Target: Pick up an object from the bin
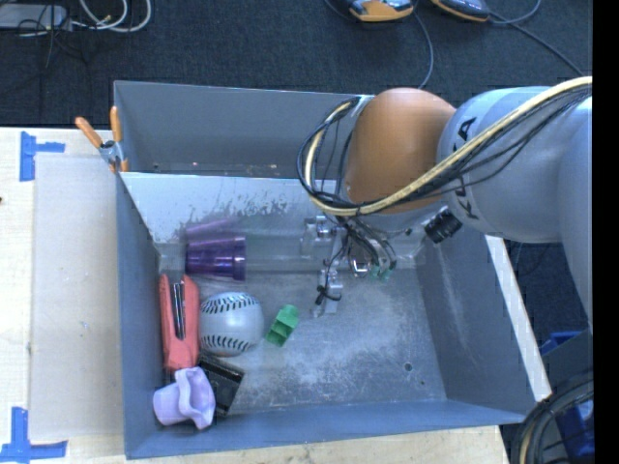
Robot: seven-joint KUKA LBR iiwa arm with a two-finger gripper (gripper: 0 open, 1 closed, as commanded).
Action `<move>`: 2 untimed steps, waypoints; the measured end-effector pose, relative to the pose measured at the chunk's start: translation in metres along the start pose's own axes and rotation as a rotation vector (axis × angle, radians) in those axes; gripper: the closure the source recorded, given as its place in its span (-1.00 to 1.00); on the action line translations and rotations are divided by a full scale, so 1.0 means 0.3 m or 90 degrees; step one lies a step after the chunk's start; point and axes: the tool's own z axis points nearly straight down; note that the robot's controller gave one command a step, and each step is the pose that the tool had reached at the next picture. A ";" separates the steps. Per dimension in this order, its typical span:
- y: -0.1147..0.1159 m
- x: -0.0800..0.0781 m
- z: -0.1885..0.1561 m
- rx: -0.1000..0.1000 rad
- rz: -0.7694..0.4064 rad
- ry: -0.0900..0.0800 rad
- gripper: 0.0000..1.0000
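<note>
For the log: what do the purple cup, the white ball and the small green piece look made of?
Purple cup: likely translucent plastic, glossy; its wall looks see-through. White ball: dark stitch lines like a baseball; leather or moulded rubber, cannot tell. Green piece: probably hard opaque plastic, blocky edges; too small to be sure.

The bin (464, 346) is grey, speckled pale. Purple cup (215, 256); white ball (230, 322) with dark stitch lines; green block (282, 325); salmon-pink tool (179, 325) with a black strip; lavender piece (186, 397); orange wrist cover (398, 148).
</note>
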 end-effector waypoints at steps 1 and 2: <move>-0.001 -0.004 -0.016 0.000 0.001 -0.004 -1.00; 0.092 0.012 0.143 0.000 0.000 -0.006 -1.00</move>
